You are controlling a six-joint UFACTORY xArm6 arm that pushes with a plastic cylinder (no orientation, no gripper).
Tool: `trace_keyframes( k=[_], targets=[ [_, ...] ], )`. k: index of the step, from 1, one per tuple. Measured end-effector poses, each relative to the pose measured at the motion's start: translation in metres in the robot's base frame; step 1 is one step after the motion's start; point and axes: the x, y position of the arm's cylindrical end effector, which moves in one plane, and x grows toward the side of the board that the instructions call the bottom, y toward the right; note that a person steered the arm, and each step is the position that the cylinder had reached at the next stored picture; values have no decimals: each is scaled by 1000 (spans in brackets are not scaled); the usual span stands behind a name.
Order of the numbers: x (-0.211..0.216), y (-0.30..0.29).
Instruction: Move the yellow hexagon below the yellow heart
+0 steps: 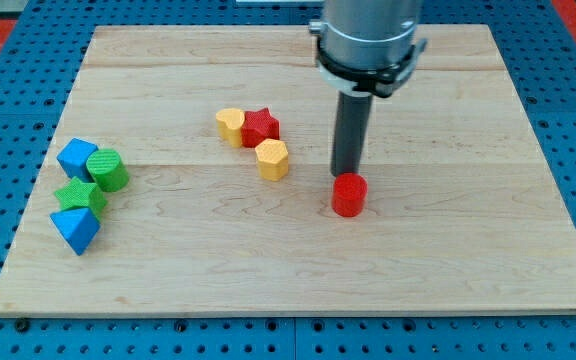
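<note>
- The arm carries no gripper and so has no fingers to be wide, narrow or holding anything; it ends in a straight dark rod whose tip [346,176] seems to meet the pale wooden board [448,280] just behind a small red cylinder block [349,195], at its upper edge. The very end is hidden by that block, so whether they touch cannot be told.
- The yellow hexagon block [273,159] lies near the board's middle, to the view's left of the tip and apart from it.
- The yellow heart block [231,124] sits up and to the left of the hexagon, touching or nearly touching a red star block [261,126] on its right side.
- The hexagon sits just beneath the red star, so it is lower than the heart but offset to the right of it rather than straight under it.
- Judged from this layout, the task looks partly met: the hexagon is already at a lower row, and what seems left is a short push toward the view's left to bring it directly beneath the heart.
- For that push the tip would probably need to leave the red cylinder and come round to the hexagon's right side.
- The red star is close to the hexagon's top, so a push angled upward could disturb the star and the heart.
- At the view's left edge of the board stands a separate cluster, well apart from the work: a blue block [76,157], a green cylinder block [108,170], a green star-like block [80,195] and a blue triangular block [76,229].
</note>
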Motion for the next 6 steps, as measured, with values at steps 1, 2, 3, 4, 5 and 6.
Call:
trace_keyframes(
  k=[1,2,3,4,5,6],
  targets=[
    [0,-28],
    [0,-56],
    [-1,-109],
    [0,-126],
    [40,-99],
    [94,-62]
  ],
)
